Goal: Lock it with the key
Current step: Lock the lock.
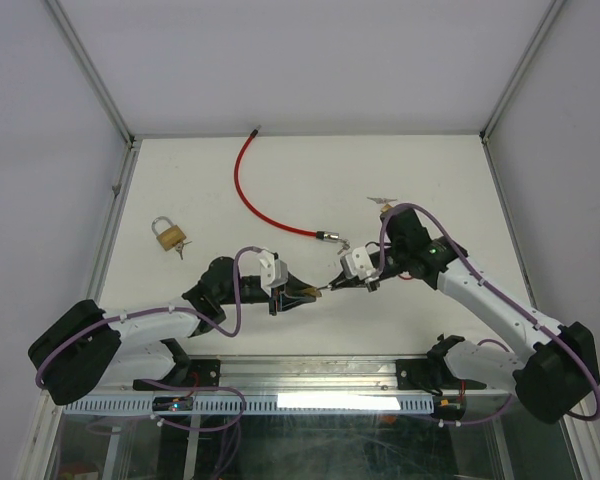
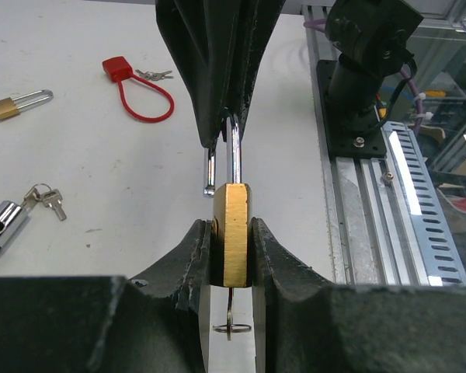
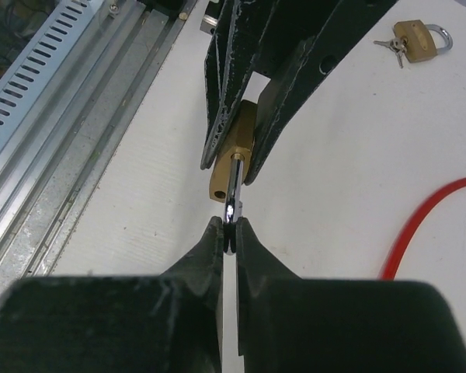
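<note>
**Two grippers, one padlock, meeting near the table's 6 o'clock edge**

Two arms reach in over the white table and meet just toward 6 o'clock from its centre. A red cable lock curls from 12 o'clock down toward the middle. A spare padlock with keys sits out at 9 o'clock, well apart from the action.

The brass padlock is the one that matters. The left gripper has its fingers pressed onto the flat sides of the body. The right gripper is pinched tight on the top of the chrome shackle. The shackle's short leg sits clear of the body, so it's popped. A thin wire ring dangles under the body.
</note>
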Tool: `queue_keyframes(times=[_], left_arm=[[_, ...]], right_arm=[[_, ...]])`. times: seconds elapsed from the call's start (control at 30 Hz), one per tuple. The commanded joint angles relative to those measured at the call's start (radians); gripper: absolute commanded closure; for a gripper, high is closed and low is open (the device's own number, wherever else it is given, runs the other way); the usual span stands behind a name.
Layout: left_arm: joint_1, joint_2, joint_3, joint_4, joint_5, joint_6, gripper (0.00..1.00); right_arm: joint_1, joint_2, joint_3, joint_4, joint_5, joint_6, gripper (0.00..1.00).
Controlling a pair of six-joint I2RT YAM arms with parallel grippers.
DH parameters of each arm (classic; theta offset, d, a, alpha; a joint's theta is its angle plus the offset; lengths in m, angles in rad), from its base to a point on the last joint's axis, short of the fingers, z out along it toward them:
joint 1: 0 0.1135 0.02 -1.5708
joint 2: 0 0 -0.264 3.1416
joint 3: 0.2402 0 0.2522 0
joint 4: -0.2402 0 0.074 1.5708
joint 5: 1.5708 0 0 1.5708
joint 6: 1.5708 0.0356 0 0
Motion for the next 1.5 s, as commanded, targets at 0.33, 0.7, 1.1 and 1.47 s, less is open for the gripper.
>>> queue_keyframes(times=[0.33, 0.7, 1.1, 1.47], left_arm=[[-0.015, 0.005, -0.038, 0.181, -0.096, 0.224, 1.0], [-0.014, 0.145, -0.004, 0.319, -0.018, 0.165, 1.0], [-0.011, 0.171, -0.003, 0.347, 0.011, 0.164, 1.0], [0.03, 0.292, -0.018, 0.419, 0.02, 0.18, 1.0]], right_arm=[[0.031, 0.105, 0.07, 0.178, 0.02, 0.405, 1.0], [0.052, 0.089, -0.036, 0.388, 0.024, 0.438, 1.0], [0.099, 0.133, -0.067, 0.348, 0.052, 0.296, 1.0], [0.176, 0.228, -0.083, 0.354, 0.15, 0.233, 1.0]])
